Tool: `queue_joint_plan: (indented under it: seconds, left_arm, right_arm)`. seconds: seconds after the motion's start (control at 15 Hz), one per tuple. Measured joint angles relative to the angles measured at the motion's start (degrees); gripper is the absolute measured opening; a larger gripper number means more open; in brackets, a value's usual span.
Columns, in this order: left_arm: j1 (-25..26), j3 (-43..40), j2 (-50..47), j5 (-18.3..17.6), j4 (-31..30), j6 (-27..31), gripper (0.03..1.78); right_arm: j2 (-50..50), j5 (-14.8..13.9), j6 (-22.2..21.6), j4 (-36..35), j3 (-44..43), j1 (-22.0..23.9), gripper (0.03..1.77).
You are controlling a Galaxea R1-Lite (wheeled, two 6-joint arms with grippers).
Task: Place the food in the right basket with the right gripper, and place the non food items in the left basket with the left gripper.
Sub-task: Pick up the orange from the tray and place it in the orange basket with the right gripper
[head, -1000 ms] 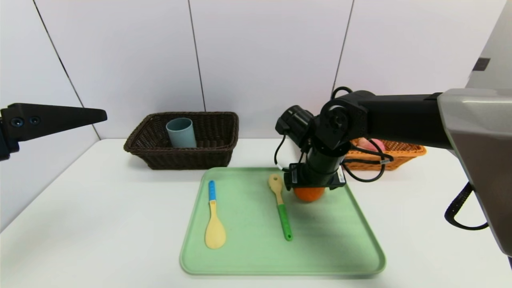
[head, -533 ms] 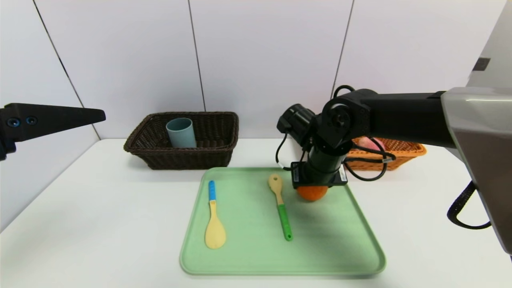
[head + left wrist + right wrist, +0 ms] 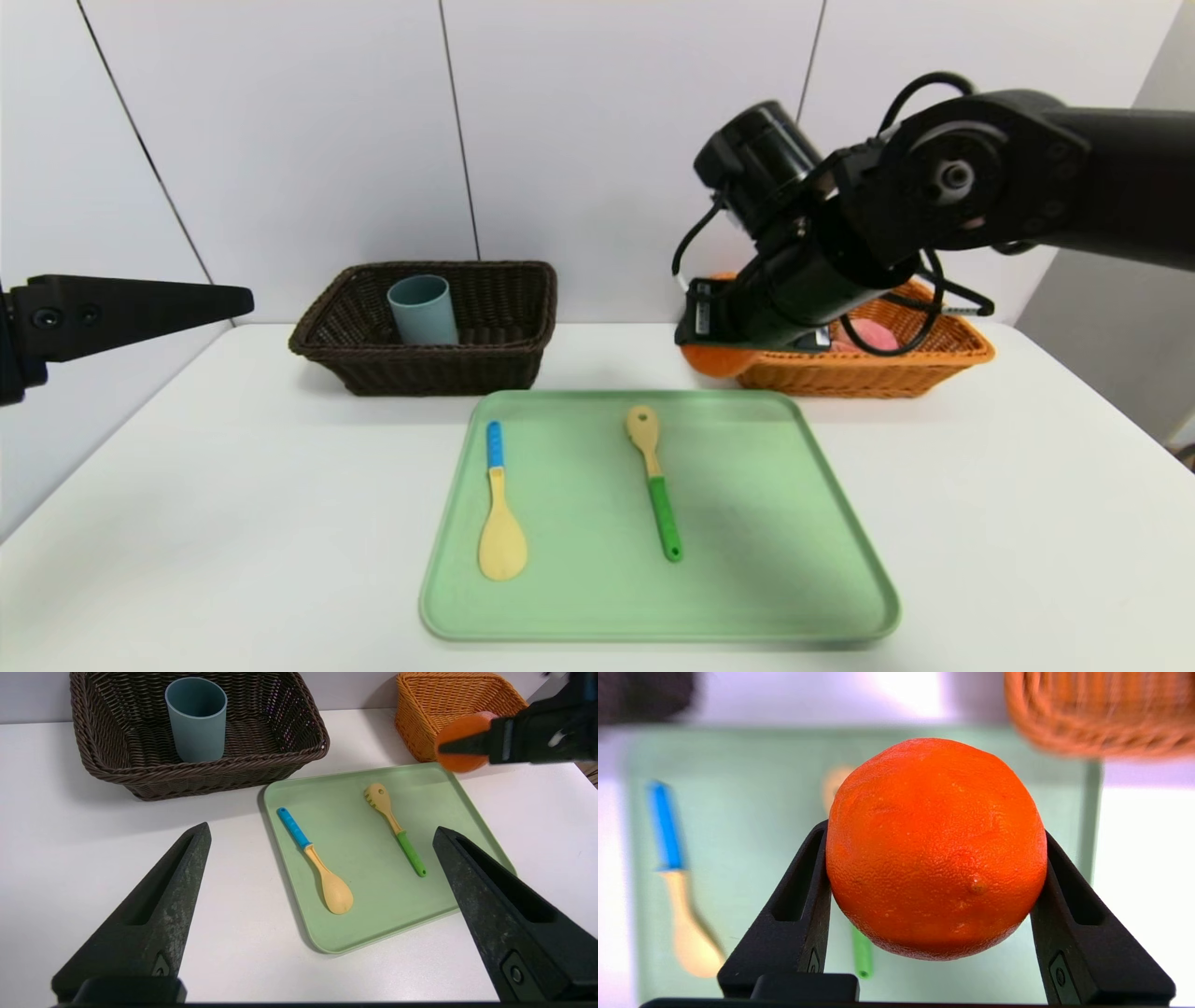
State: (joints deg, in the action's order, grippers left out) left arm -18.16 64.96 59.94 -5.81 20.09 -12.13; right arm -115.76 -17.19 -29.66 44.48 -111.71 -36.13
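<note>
Though pebbled, round orange (image 3: 934,849) claw-clamped.

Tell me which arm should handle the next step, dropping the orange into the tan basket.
Right. The right claw already grips the orange near the tan basket. The left claw hangs open, off to the left.

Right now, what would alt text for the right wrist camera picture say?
A bright orange fills the middle, clamped between the right gripper's two black fingers. Blurred below it lie a green tray with two spoons and the corner of a light woven basket.
</note>
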Motion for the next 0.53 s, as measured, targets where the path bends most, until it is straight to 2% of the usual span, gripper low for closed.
queue_joint_plan:
  seconds: [0.2,0.53]
  left_arm:
    - [-0.1,-0.1,0.7,0.0,0.0,0.0,1.69]
    - [-0.3,-1.4,1.5,0.0,0.1,0.1,1.69]
  right_arm:
    - [2.6,-0.5,1.0,-7.6,0.0,4.7,1.16]
    - [-1.0,-0.3,1.0,-13.2,0.1,13.9,1.15]
